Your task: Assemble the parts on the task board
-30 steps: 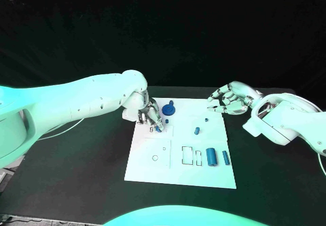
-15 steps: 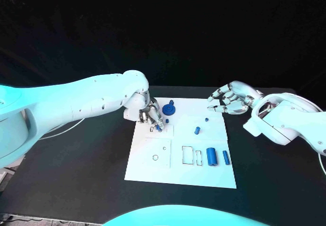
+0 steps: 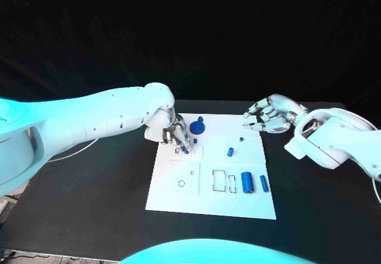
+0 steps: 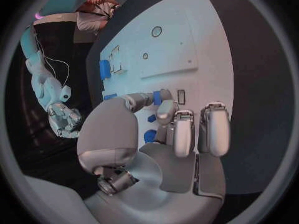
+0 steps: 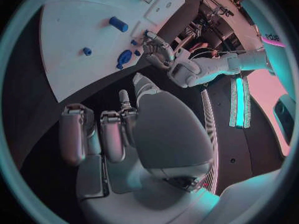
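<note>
The white task board lies in the middle of the table. My left hand hovers over its far left part and pinches a small blue peg between thumb and finger; the left wrist view shows that peg at the fingertips. A round blue knob stands at the board's far edge, with short pegs near the middle. A blue cylinder and a blue bar lie on the right side. My right hand hangs off the board's far right corner, fingers curled in, holding nothing.
Rectangular and small round outlines are marked on the board's near half. Black table surrounds the board on all sides. In the right wrist view the board lies beyond the curled fingers.
</note>
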Robot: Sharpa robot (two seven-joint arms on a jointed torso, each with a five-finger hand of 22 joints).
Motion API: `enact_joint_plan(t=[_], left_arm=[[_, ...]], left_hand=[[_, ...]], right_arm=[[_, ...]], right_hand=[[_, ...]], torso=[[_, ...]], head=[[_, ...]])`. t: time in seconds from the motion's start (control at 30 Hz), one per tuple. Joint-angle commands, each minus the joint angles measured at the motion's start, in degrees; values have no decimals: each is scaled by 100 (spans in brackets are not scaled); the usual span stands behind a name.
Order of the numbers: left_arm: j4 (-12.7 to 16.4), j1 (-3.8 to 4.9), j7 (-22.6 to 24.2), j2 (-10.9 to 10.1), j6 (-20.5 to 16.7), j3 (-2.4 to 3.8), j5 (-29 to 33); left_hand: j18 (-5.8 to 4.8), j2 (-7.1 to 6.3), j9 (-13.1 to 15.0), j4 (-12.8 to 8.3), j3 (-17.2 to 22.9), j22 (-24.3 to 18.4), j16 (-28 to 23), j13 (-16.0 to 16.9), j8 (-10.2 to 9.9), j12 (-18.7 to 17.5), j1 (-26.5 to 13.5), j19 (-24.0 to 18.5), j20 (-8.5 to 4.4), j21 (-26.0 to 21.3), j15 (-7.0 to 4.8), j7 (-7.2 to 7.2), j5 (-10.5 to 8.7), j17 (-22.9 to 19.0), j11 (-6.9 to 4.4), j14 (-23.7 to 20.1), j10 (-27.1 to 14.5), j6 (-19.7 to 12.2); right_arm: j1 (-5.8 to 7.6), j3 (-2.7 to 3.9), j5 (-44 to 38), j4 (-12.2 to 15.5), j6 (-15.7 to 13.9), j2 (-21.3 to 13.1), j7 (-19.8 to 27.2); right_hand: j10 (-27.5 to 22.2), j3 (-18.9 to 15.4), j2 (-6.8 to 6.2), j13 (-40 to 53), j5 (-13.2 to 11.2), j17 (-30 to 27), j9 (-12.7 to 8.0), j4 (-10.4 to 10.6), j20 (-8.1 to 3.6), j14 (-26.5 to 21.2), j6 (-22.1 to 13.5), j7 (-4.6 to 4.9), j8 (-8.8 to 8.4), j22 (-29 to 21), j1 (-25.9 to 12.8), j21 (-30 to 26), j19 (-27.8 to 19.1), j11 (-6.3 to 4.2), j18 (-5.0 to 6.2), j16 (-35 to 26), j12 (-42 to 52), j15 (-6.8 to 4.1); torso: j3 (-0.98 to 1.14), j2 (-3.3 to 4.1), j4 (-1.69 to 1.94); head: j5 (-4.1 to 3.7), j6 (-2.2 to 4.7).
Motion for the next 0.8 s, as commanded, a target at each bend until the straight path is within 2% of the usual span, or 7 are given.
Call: enact_joint_plan(t=[0.03,0.4,0.8], left_arm=[[-24,-23,-36,6,50,-26,-64],[-15,-23,-33,33,-55,-27,-97],[55,-26,-38,46,71,-39,-307]], left_hand=[[-79,68,11,-1315,1289,363,21,-11,14,15,1,48,-5,30,-4,-36,36,1510,11,595,17,5],[-80,66,11,-1317,1288,367,21,-9,14,18,0,51,-5,32,-4,-37,37,1510,11,595,19,5],[-83,63,16,-1333,1283,383,21,0,15,26,-2,62,-5,40,-5,-38,46,1510,9,595,25,6]], right_arm=[[-3,0,-59,3,76,-2,30],[-3,0,-60,-1,66,12,49],[-3,0,-63,3,76,11,42]], right_hand=[[-15,34,-65,761,29,853,7,-15,-34,431,-48,-8,35,763,-6,-31,58,-5,98,-32,-18,-31],[-15,34,-65,761,29,853,7,-15,-34,431,-48,-8,35,763,-6,-31,58,-5,98,-32,-18,-31],[-15,34,-65,761,29,853,7,-15,-34,431,-48,-8,35,763,-6,-31,58,-5,98,-32,-18,-31]], torso=[[-3,-2,1],[-4,1,2],[-3,-2,3]], head=[[2,4],[-11,-8],[-14,-30]])
